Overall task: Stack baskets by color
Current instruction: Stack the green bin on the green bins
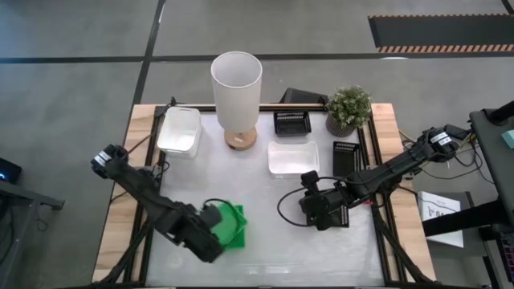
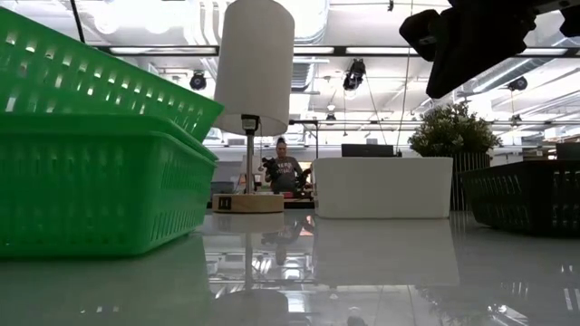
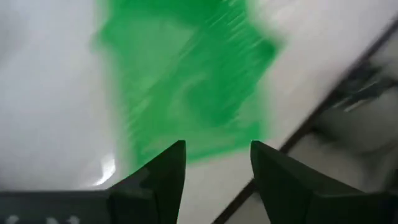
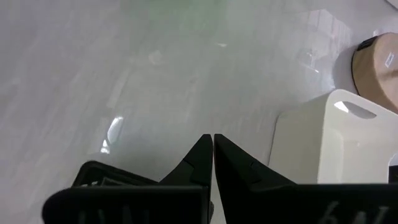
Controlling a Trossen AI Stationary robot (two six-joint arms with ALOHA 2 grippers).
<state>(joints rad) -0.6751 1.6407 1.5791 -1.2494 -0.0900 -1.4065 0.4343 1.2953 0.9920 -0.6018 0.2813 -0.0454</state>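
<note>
Green baskets (image 1: 233, 226) sit near the table's front left. In the low view an upper green basket (image 2: 91, 63) lies tilted in a level lower one (image 2: 91, 186). My left gripper (image 3: 217, 163) hangs open just above them, touching nothing; it shows at the baskets' left side in the high view (image 1: 214, 218). My right gripper (image 4: 212, 144) is shut and empty over the table's right middle (image 1: 313, 205), near a white basket (image 1: 293, 158). Another white basket (image 1: 178, 131) stands at the far left, and black baskets (image 1: 291, 122) (image 1: 345, 156) at the far right.
A tall white lamp (image 1: 236, 88) on a wooden foot stands at the far middle, a potted plant (image 1: 348, 108) at the far right. Black mesh (image 1: 341, 215) shows under my right arm. Bare tabletop (image 1: 265, 257) lies along the front edge.
</note>
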